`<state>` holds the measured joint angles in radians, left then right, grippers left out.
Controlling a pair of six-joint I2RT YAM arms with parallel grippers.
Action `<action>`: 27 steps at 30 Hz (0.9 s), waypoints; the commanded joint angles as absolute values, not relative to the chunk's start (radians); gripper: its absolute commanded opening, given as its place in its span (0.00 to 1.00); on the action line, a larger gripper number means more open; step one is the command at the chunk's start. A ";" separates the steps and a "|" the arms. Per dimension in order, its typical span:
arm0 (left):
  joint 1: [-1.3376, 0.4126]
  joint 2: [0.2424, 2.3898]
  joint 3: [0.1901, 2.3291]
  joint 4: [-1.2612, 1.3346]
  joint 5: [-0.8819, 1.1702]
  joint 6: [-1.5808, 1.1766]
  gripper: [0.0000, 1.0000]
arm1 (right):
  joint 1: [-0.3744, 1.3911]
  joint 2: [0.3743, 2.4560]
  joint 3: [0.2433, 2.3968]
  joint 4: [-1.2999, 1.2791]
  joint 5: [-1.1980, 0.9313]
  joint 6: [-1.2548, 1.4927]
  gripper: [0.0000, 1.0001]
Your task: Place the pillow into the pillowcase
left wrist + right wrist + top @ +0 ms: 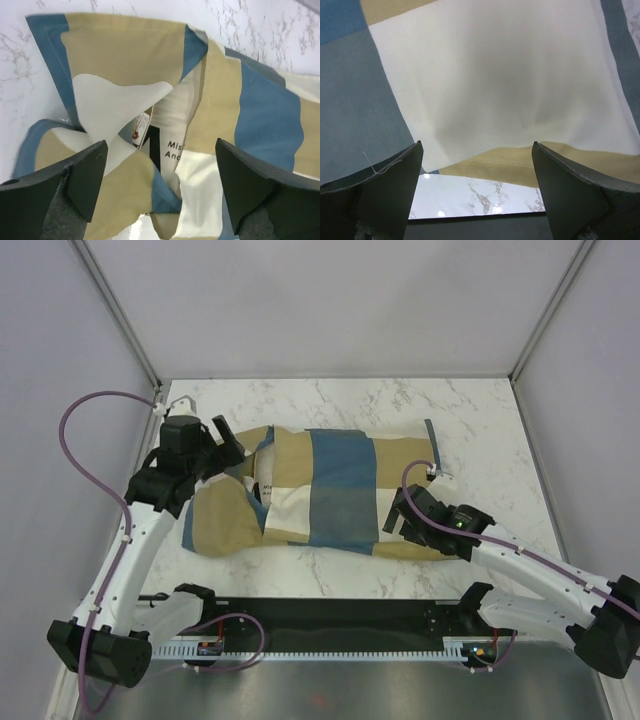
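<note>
The checked blue, tan and cream pillowcase (340, 490) lies bulging across the middle of the marble table. The cream pillow sits almost wholly inside it. Only a strip with dark text shows through the crumpled left opening (267, 486), and it is clearer in the left wrist view (172, 125). My left gripper (226, 443) hovers open and empty over that opening (160, 200), with the pillowcase's (125, 50) loose folds between its fingers. My right gripper (402, 512) is open and empty at the pillowcase's near right edge (477, 200), with the cloth (510, 85) just ahead of it.
A small sewn label (141, 127) sticks out at the opening. The marble table (330, 405) shows bare behind the pillowcase. A black strip (340, 615) runs along the near edge between the arm bases. Grey walls close in the back and both sides.
</note>
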<state>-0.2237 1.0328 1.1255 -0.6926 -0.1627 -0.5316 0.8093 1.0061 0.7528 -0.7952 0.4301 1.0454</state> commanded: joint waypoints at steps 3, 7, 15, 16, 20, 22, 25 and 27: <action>-0.222 0.916 0.970 -0.670 -0.056 -0.543 1.00 | 0.805 1.014 0.758 -0.870 0.498 1.247 0.98; -0.233 0.810 0.734 -0.617 -0.005 -0.618 1.00 | 0.785 1.026 0.721 -0.871 0.537 1.272 0.98; -0.291 0.787 0.502 -0.408 0.078 -0.776 0.93 | 0.761 1.046 0.673 -0.788 0.555 1.273 0.50; -0.291 0.795 0.499 -0.391 0.087 -0.767 0.81 | 0.761 1.033 0.693 -0.805 0.564 1.273 0.32; -0.291 0.802 0.554 -0.414 0.115 -0.698 0.04 | 0.762 0.973 0.767 -0.886 0.581 1.247 0.00; -0.293 0.770 0.598 -0.469 0.129 -0.663 0.02 | 0.764 0.930 0.826 -0.970 0.594 1.235 0.00; -0.295 0.697 0.675 -0.584 0.150 -0.634 0.02 | 0.762 0.853 0.894 -1.040 0.585 1.200 0.00; -0.295 0.654 0.754 -0.673 0.143 -0.620 0.02 | 0.762 0.798 0.936 -1.060 0.575 1.181 0.00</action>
<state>-0.2916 0.7311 0.6155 -0.5755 0.1150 -0.6800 0.7673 0.8791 0.8478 -0.9665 0.5430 1.2201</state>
